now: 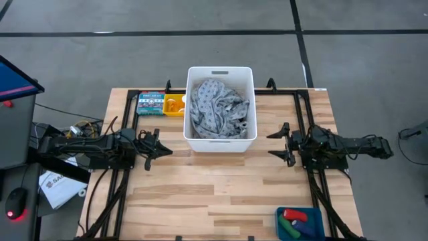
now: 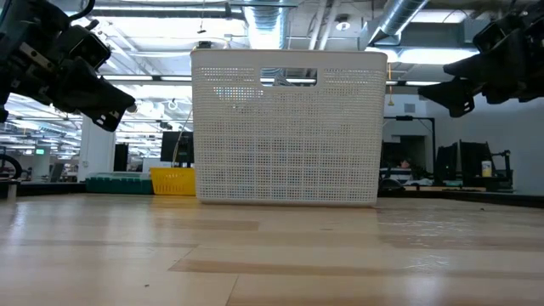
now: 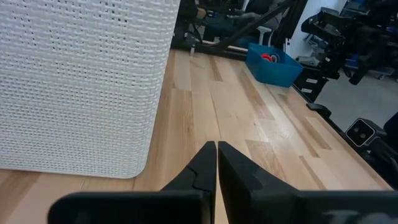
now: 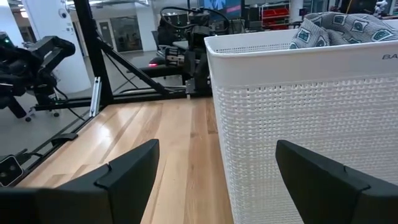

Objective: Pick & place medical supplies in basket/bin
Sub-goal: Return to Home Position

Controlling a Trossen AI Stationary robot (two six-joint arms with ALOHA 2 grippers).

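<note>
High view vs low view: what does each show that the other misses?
High only: grey patterned cloth heaped in the white bin; blue bin at the table's lower-right corner holding a red bottle and a green piece. Low only: the white bin's perforated side wall and the room behind. Both: white bin, yellow bin and teal box to its left, left gripper and right gripper raised either side of it.

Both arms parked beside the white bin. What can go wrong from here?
1. The grey cloth heaps above the rim of the white bin; it may spill over.
2. The right gripper, open, sits near the bin's wall; a swing might clip it. The left gripper, shut, faces the opposite wall: same concern.
</note>
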